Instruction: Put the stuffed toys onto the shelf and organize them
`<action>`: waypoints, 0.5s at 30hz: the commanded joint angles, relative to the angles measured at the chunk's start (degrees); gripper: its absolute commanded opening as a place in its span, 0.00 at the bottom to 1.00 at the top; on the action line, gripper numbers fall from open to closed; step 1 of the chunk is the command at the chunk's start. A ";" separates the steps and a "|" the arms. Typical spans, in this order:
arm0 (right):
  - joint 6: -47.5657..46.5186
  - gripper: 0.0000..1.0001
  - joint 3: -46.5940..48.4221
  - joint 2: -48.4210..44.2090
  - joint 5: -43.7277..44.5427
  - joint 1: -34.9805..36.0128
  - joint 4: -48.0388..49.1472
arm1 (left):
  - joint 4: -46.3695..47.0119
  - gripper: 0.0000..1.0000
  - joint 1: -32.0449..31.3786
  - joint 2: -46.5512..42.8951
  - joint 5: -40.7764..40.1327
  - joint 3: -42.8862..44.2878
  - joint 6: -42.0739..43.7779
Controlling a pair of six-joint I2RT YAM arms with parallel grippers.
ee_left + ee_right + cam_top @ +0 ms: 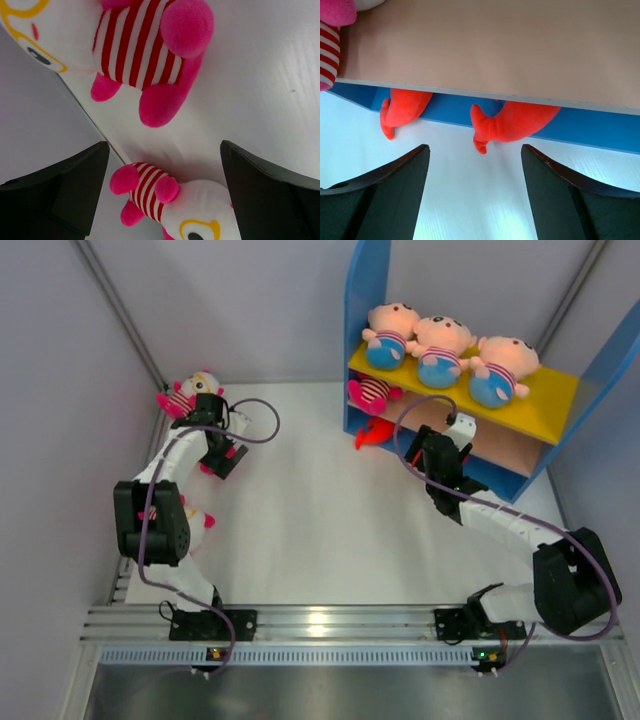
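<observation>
The shelf [365, 300] stands at the back right. Three peach dolls [440, 345] sit on its yellow top board. A striped doll [372, 392] lies on the tan middle board [495, 45], and red fish [372, 432] lie at the blue base. My right gripper [432, 452] is open and empty in front of the base, facing two red fish [515, 120]. My left gripper [224, 458] is open at the far left. In its wrist view a striped doll [165, 200] lies between the open fingers, untouched, and another [145, 45] lies beyond.
A striped doll [190, 395] lies at the back left corner by the wall, and another [197, 516] lies under the left arm's elbow. Grey walls close in the left, back and right sides. A metal rail [330, 622] runs along the near edge.
</observation>
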 commanded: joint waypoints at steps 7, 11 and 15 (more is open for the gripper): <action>-5.73 0.74 -1.59 -6.68 -2.82 0.68 3.37 | 12.21 0.85 0.90 11.59 -6.15 1.56 3.99; -6.09 0.75 -2.90 -8.26 -3.18 0.76 3.11 | 14.95 0.57 0.90 13.26 -5.10 2.00 5.84; -7.40 0.74 -3.70 -9.76 -3.70 0.76 2.67 | 14.77 0.00 0.99 13.35 -4.05 1.74 8.21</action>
